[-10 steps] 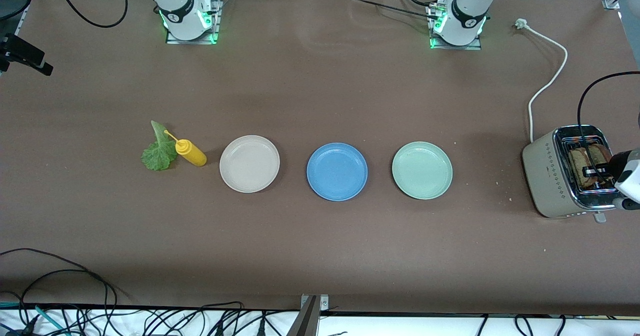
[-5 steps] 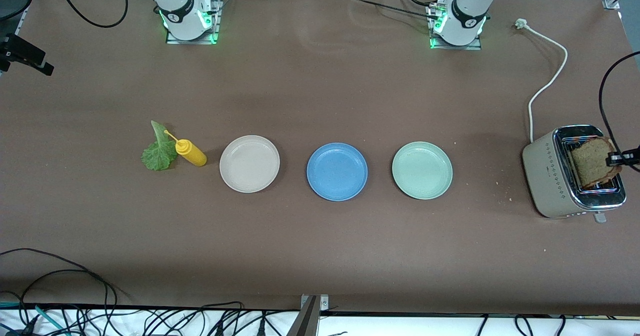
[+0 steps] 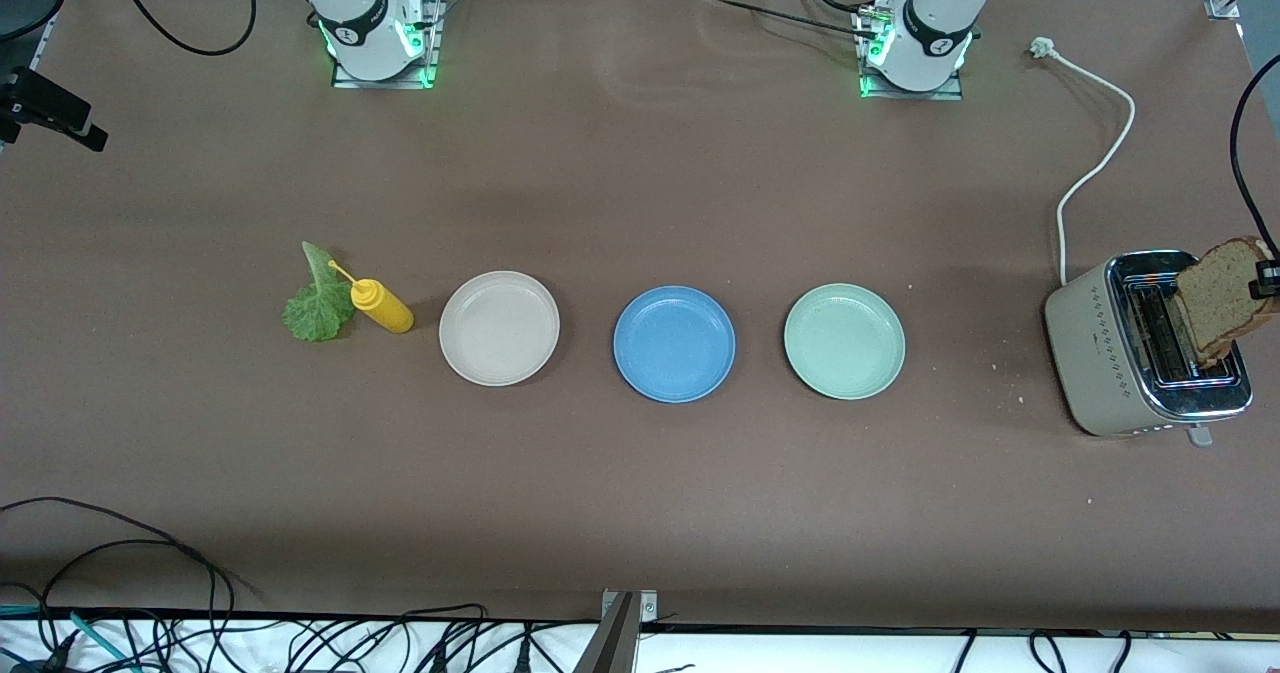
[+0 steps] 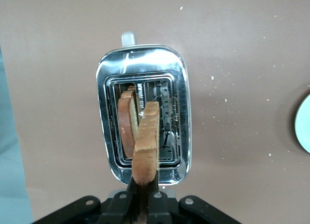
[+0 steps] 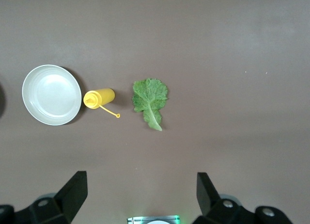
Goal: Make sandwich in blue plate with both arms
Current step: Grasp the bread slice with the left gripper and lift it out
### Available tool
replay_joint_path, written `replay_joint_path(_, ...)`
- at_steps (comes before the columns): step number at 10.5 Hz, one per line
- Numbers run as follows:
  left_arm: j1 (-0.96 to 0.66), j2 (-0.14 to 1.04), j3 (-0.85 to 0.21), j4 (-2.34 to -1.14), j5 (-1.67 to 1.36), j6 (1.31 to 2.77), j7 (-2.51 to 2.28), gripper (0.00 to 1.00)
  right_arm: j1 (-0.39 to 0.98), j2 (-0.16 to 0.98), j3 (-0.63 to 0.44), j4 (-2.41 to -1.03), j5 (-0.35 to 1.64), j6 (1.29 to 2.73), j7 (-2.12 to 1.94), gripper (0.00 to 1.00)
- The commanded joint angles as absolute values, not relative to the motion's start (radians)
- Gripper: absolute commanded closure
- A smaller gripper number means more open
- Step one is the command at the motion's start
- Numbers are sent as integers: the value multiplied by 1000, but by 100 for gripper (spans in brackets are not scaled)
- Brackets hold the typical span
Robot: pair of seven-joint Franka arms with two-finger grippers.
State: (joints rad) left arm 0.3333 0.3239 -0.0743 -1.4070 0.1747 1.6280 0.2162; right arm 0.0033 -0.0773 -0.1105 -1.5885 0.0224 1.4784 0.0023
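My left gripper [image 4: 143, 197]: clamped on bread [image 3: 1222, 298], over toaster [image 3: 1110, 353], frame's right edge.
Blue plate [image 3: 674, 344]: frame centre.
My right gripper [image 5: 140, 195]: waits, fingers apart.

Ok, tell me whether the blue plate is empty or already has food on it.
Empty. The blue plate shows only bare blue surface; the left gripper holds a bread slice over the toaster.

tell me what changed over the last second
The left end effector, shut on a bread slice, rose and pulled it up out of the toaster; a second slice remains in its slot. The blue plate, cream plate, mint plate, lettuce leaf and mustard bottle stayed put, and the open right end effector waits off to their left.
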Motion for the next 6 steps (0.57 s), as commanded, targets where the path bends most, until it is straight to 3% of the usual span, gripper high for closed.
replay_joint_path(1,327,292,-94,-1411,150,1614,239,100,2,-75,-110,-1568,37,1459,2,0)
replay_joint_path(6,275,288,-173,-1426,114,1612,184,100,5,-72,-107,-1568,35,1468,8,0)
